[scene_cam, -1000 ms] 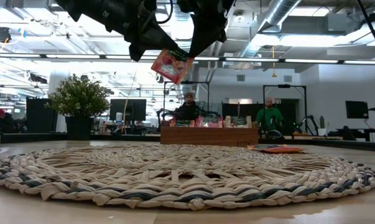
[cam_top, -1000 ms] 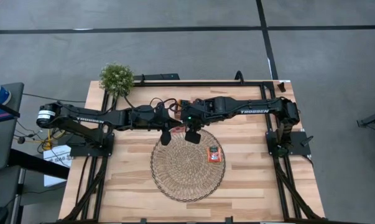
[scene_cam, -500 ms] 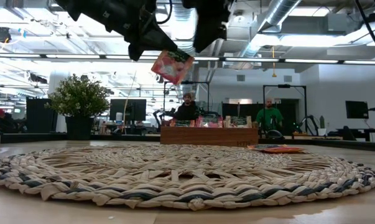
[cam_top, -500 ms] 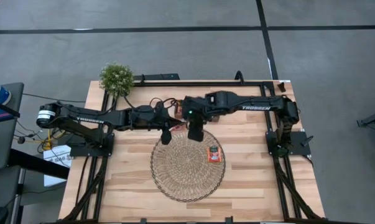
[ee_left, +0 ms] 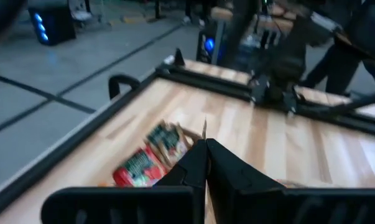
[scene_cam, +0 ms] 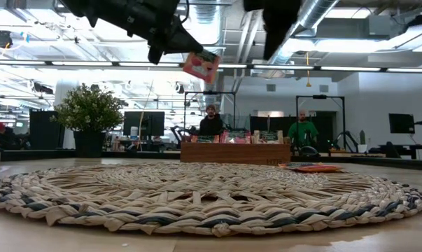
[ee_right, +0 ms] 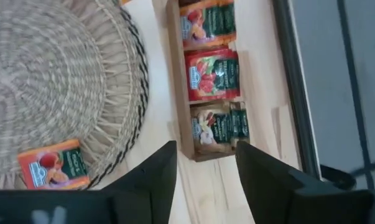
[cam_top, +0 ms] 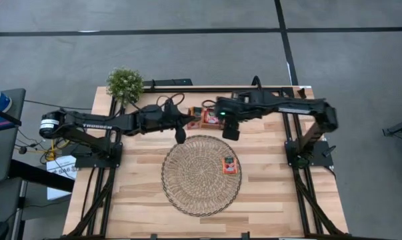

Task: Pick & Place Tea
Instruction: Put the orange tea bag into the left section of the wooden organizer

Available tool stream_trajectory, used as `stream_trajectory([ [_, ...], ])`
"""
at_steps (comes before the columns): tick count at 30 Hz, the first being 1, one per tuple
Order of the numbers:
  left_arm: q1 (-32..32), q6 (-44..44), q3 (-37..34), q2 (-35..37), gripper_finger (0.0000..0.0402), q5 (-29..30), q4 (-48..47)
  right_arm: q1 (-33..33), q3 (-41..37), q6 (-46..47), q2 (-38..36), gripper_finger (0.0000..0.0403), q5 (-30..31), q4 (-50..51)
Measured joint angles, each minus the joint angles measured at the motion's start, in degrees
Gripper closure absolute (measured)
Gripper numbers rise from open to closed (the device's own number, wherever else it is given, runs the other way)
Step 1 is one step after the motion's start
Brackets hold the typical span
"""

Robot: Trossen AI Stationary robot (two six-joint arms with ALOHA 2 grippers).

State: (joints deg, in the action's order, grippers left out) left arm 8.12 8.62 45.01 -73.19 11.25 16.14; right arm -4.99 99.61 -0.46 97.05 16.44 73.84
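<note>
I have the left end effector (scene_cam: 170,43) raised above the surface (cam_top: 267,193), clenched on a red tea sachet (scene_cam: 201,66) that hangs tilted from its tips. From overhead this end effector sits just past the 12 o'clock edge of the woven mat (cam_top: 201,175). In the left wrist view the two dark fingers (ee_left: 227,171) are pressed together, and the sachet's thin edge pokes out between them.

The right end effector (cam_top: 231,129) is released, its fingers standing apart with nothing between them. It hovers near the mat's 1 o'clock edge, beside the wooden tray (ee_right: 182,87). Its wrist camera looks down on the tray, where I see three compartments: an orange sachet, a red one (ee_right: 212,73) and a pale one, each propped up above the rim.

One more orange sachet (cam_top: 229,166) lies flat on the mat, out toward the 3 o'clock edge.

A small potted plant (cam_top: 125,83) stands at the surface's far left corner. In the low view, two people (scene_cam: 211,122) sit in the room beyond.
</note>
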Motion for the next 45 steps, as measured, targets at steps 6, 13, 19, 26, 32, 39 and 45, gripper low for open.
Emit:
stream_trajectory([
  [6,4.1,0.2,0.1,-1.7,0.0401,-3.4,7.5,-0.3,-18.4,0.0,-15.2,0.0265,-0.5,-13.7],
  [13,8.6,1.4,0.1,-8.3,0.0401,-6.5,14.1,-0.3,-39.8,3.4,-33.5,0.0281,-6.4,-29.8],
  [19,13.1,3.4,0.0,-13.2,0.0401,-9.0,16.5,-0.3,-53.7,10.6,-46.5,0.0280,-6.9,-40.5],
  [26,16.5,5.9,0.0,-19.7,0.0401,-13.6,20.4,-0.3,-61.8,15.5,-56.1,0.0279,-7.5,-47.4],
  [32,18.5,7.3,0.0,-22.3,0.0401,-15.8,20.0,-0.3,-63.8,17.0,-58.8,0.0278,-7.5,-50.4],
  [39,21.1,7.3,0.0,-22.3,0.0401,-16.7,17.1,-0.3,-63.8,17.0,-58.9,0.0278,-7.4,-50.4],
  [45,21.6,7.5,0.0,-22.5,0.0401,-17.4,15.7,-0.3,-65.1,17.0,-58.9,0.0278,-7.4,-50.9],
])
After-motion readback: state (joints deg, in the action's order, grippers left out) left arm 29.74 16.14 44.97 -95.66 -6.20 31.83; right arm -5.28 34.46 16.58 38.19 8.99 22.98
